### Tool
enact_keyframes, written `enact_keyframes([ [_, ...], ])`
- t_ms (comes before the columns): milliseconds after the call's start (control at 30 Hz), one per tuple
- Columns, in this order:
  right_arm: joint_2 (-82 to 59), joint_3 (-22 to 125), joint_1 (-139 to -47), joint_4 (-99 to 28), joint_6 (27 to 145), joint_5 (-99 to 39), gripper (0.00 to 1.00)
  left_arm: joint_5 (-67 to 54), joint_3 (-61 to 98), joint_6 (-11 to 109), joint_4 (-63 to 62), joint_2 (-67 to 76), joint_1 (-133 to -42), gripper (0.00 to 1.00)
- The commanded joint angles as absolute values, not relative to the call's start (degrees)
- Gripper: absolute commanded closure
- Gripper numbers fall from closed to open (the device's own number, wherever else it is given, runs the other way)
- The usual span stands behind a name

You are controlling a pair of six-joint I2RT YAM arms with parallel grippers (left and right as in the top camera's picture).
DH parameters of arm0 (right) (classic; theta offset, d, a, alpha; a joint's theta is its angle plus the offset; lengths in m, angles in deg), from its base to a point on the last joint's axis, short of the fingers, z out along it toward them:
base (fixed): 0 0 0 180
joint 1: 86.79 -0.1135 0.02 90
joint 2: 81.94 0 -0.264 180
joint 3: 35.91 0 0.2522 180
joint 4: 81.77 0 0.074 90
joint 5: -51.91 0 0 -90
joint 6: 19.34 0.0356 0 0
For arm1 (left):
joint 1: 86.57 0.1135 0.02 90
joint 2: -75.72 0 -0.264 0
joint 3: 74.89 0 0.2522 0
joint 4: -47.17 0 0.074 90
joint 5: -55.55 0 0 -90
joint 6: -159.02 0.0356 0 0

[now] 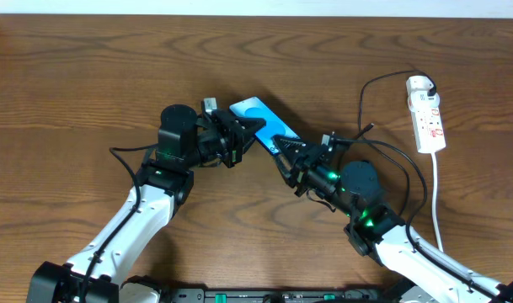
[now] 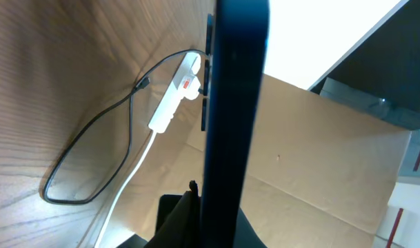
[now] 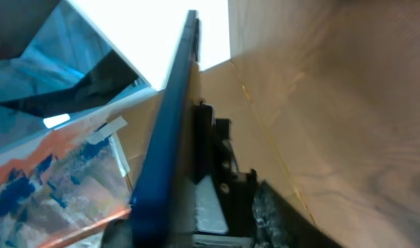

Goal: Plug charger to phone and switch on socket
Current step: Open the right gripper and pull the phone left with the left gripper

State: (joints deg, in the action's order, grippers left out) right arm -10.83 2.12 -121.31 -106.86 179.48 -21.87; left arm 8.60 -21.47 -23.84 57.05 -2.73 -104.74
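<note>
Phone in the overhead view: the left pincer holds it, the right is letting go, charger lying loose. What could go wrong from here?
1. Only the left pincer seems to grip the phone as the right pincer opens; a weak hold could drop it.
2. The charger tip lies unheld, its cable running beside the right arm, which may snag it.

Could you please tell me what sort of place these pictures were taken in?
Most likely an indoor robot workbench or lab: two arms work over a wood-grain table, a white power strip with its cord lies on it, and a cardboard sheet shows beyond the table's edge.
</note>
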Motion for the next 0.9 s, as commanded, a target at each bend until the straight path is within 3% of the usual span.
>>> enact_keyframes([
  [0,-10.33,1.88,-122.47,-104.61,178.78,-19.22,0.56,9.61,-20.29,-20.32,57.27,-2.1,-104.33,0.93],
  [100,-10.33,1.88,-122.45,-102.84,175.11,-19.13,0.45,9.59,-20.29,-14.84,55.34,-2.1,-101.68,0.93],
  [400,-10.33,1.88,-122.15,-102.71,152.2,-23.16,0.26,9.45,-20.31,-4.48,42.38,-2.1,-94.49,0.92],
  [500,-10.33,1.88,-121.36,-102.42,139.87,-27.77,0.01,9.45,-20.29,-3.97,38.23,-2.1,-93.36,0.93],
  [867,-10.33,1.88,-115.37,-101.55,137.84,-39.64,0.01,17.8,-20.29,-3.86,37.42,-2.08,-93.12,0.92],
])
